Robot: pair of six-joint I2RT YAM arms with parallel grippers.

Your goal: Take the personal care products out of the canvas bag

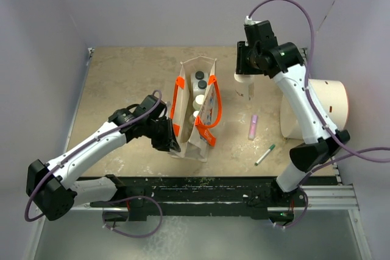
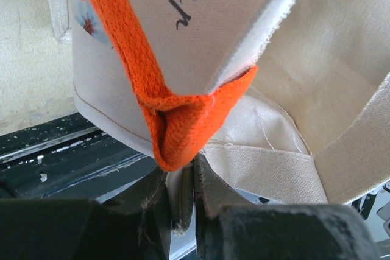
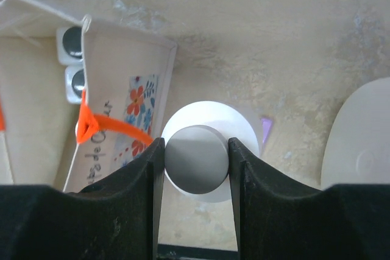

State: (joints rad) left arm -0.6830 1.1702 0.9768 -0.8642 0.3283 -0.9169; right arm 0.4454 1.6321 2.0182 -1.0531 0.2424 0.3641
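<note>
From above, the canvas bag (image 1: 198, 111) stands upright in the middle of the surface (image 1: 122, 83), its mouth open. Four bottles (image 1: 199, 84) are inside it: two with black caps at the far end, and two pale-topped ones nearer. The left claw (image 1: 172, 144) is pressed onto the near left corner of the bag. The right claw (image 1: 245, 71) pinches a white bottle (image 1: 244, 88) that is outside the bag, just to its right. A pink tube (image 1: 253, 126) and a green pen (image 1: 264, 154) lie on the surface nearer the arm bases. A big white cylinder (image 1: 317, 108) lies at the right edge.

In the left wrist view, both fingers are squeezed tight on a fold of the bag's cloth, right under a folded loop of orange strap (image 2: 183, 120).

In the right wrist view, the fingers grip the bottle's round pale cap (image 3: 196, 168) from both sides. The bag is to the left, with two black caps visible in its opening. The cylinder shows at the right edge.
</note>
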